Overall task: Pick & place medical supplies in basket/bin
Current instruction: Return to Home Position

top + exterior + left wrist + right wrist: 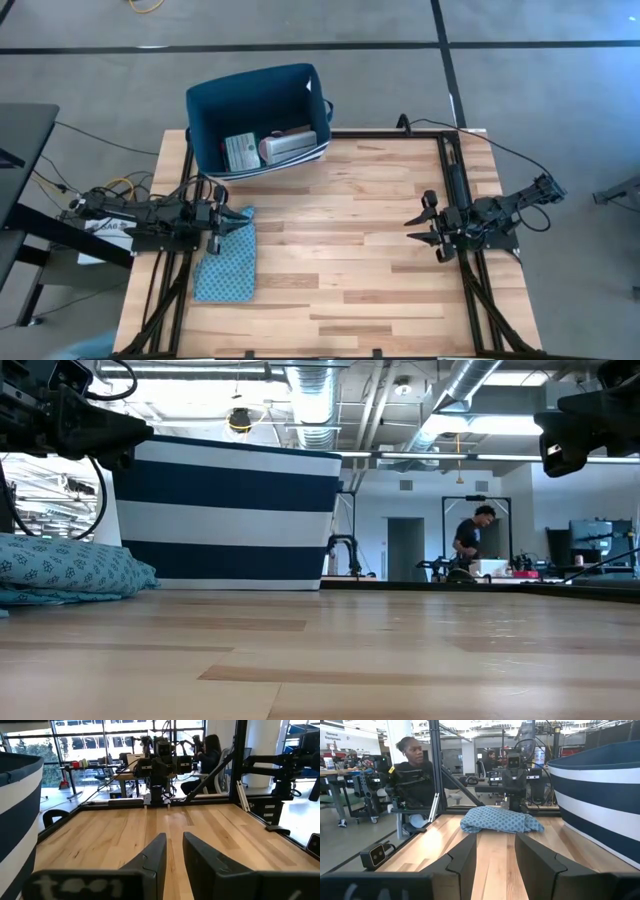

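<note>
supplies in the bin — both arms at the table's sides, nothing held

no loose supply is seen on the table (pixel 360 260). its near and middle boards carry only the blue patterned cloth pouch (pixel 228 262), which lies at the near left and is not counted among the supplies. the picking and placing is therefore judged finished, and the step in hand is judged to be the parking of the arms. little is called for by the next move: each arm is to be folded to its rest pose at its own side and kept clear of the pouch and of the bin wall, with nothing to be carried.

the left gripper (pixel 238 221) is held well above the table at the left edge, close by the far end of the pouch, and is pointed across the table to the right. its fingers are parted by a narrow gap and nothing is gripped between them. the right gripper (pixel 418 224) is held opposite at the right edge, pointed left, with its fingers spread wider and likewise empty. the two are well apart, with bare wood between.

farthest off, the dark blue bin (pixel 255 105) is set at the far left corner of the table. inside it the green-white flat box (pixel 241 152) is seen lying flat, with a pale item (pixel 288 147) just beside it to the right — its kind cannot be told.
</note>
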